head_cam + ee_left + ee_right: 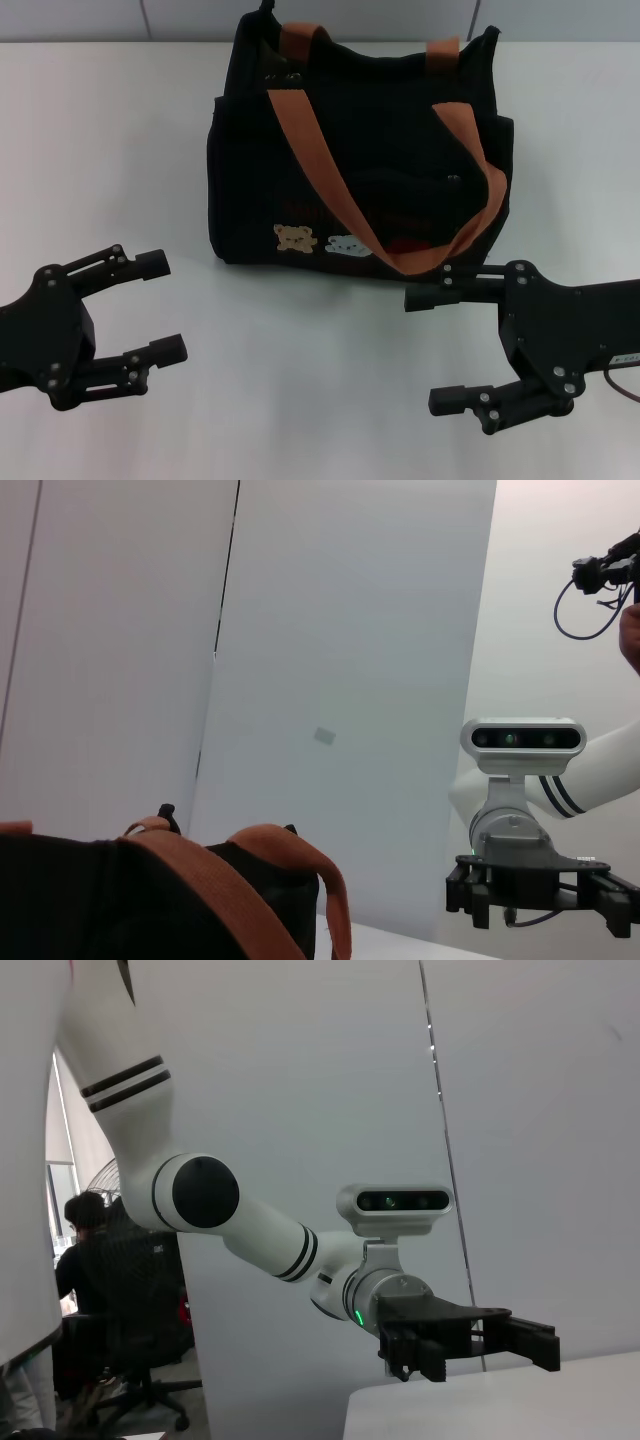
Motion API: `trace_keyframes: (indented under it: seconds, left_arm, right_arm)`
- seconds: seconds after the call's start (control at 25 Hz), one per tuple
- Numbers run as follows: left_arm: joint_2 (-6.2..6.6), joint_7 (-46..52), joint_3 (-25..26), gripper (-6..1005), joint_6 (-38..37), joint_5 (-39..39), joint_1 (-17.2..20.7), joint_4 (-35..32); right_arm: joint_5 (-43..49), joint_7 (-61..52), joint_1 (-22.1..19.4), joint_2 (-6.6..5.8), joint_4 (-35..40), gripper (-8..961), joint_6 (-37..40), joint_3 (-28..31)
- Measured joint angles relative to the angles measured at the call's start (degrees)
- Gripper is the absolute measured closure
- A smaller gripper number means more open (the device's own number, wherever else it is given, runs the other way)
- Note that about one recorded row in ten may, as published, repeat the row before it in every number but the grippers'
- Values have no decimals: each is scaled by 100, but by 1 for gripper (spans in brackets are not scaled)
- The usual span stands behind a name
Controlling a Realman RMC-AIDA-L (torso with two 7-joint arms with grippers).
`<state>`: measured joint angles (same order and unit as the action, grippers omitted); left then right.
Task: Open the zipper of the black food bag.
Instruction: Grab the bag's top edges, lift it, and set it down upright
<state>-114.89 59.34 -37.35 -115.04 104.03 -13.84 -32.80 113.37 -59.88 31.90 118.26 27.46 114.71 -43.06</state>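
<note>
Both grippers were sitting low over the white table, neither one touching anything. The left gripper was off to the left side near the front, fingers spread wide with nothing between them. The right gripper was on the right, also spread wide and empty, and its upper finger ended just short of the loop of the nearer orange-brown handle. Looked to me like a ready pose: both arms flanking the bag and pointing inward, so either could go in first.

The black food bag stood upright toward the back middle of the table, bear and cloud patches facing the robot. I couldn't actually pick out the zipper or its pull tab; the top of the bag was just dark fabric from the head view. There's a tiny pale glint on the front face, but I can't say what it was.

What's in the way: the two handles. The nearer one flopped forward down the front panel, and the farther one sat up at the top edge. My guess is that they'd need dodging or pushing aside to get at the top seam. In the left wrist view, the bag filled the lower corner, with the other arm's gripper farther off.
</note>
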Motion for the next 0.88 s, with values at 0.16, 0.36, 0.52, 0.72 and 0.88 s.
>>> trace_keyframes:
  seconds: [0.16,0.36,0.52,0.72,0.88]
  left_arm:
    - [-3,0,-1,157,5,2,-12,2]
    - [-15,1,-1,157,19,3,-17,7]
    - [-54,2,1,158,27,3,-22,7]
    - [-256,-89,384,158,319,-32,-79,116]
    - [-344,-368,788,158,446,-44,-184,461]
  right_arm:
    - [0,-1,-22,3,-6,113,-14,-1]
    - [-5,-4,-47,20,-6,113,-11,-1]
    - [-8,-5,-82,46,-4,113,-3,17]
    - [-17,19,-195,59,-11,113,-17,476]
    - [-19,37,-285,65,-50,113,-14,890]
